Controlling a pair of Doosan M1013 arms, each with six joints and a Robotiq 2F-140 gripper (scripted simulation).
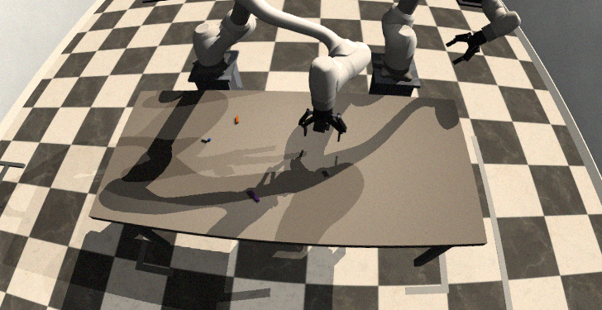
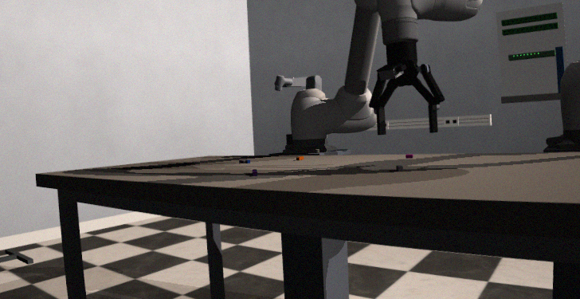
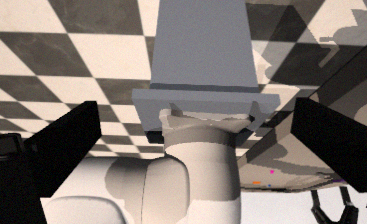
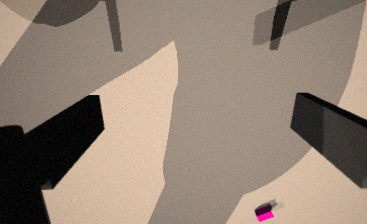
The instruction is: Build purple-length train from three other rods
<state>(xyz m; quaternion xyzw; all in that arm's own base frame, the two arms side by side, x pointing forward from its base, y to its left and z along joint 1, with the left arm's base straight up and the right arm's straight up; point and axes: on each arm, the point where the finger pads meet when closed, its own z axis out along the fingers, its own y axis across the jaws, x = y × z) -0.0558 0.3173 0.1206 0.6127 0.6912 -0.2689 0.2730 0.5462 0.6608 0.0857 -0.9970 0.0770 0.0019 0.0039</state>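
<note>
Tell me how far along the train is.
Nothing looks done: the blue, magenta and grey rods lie apart. In hand: nothing; the left end effector and right end effector are open and empty. Left: lay those three end to end, matching the purple rod.

You see five rods: one purple (image 1: 253, 195) (image 2: 254, 172) (image 3: 338, 181), orange (image 1: 236, 119) (image 2: 299, 158) (image 3: 256, 182), blue (image 1: 209, 140) (image 2: 248, 161) (image 3: 269, 185), grey (image 1: 325, 173) (image 2: 399, 168), magenta (image 2: 409, 156) (image 3: 272, 171) (image 4: 265, 214); two arms (image 1: 286, 17) (image 1: 398, 46) (image 2: 397, 4) (image 3: 204, 170); two grippers (image 1: 322, 136) (image 1: 451, 53) (image 2: 407, 131) (image 3: 196, 117) (image 3: 329, 191) (image 4: 197, 112); one table (image 1: 399, 181) (image 2: 507, 186) (image 3: 294, 160) (image 4: 134, 150).
</note>
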